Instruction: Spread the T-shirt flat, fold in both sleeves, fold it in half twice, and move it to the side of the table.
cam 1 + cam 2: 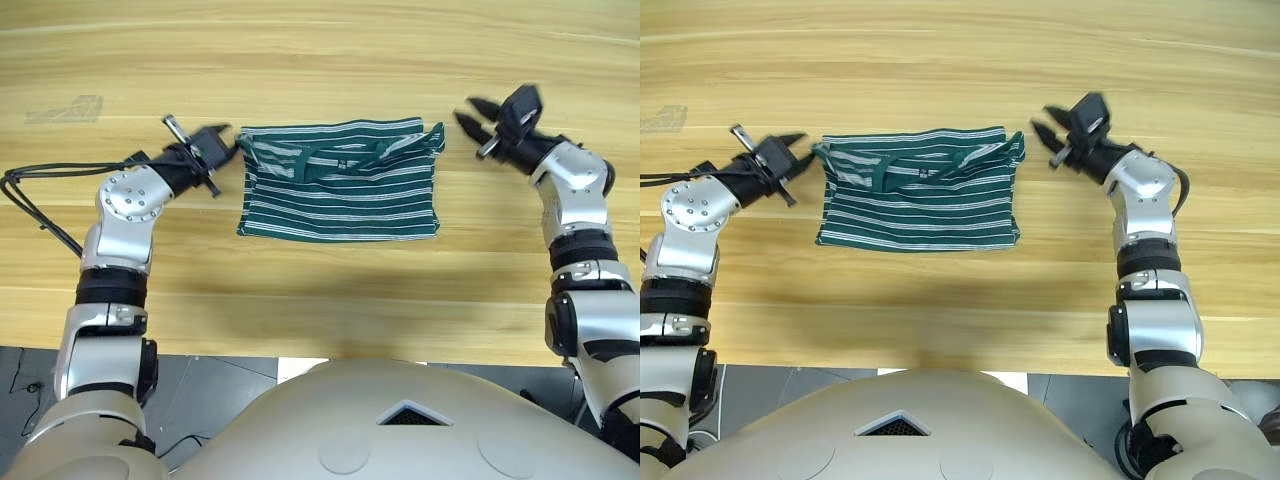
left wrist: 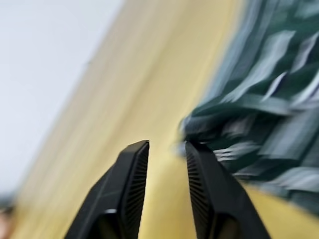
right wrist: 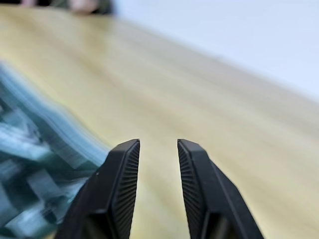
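Since the T-shirt [image 1: 340, 185] lies partly folded on the counter [image 1: 300, 60], the left claw [image 2: 167, 144] and right claw [image 3: 158, 142] released near its far corners, another fold seems in hand; next each must pinch a corner.

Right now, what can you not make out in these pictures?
- Left wrist view: T-shirt stripes, smeared by blur.
- Head views: T-shirt's lower layers, under its top layer.
- Head views: whether left gripper touches the T-shirt; too small.
- Right wrist view: blurred pinkish shape, cut off by the frame edge.
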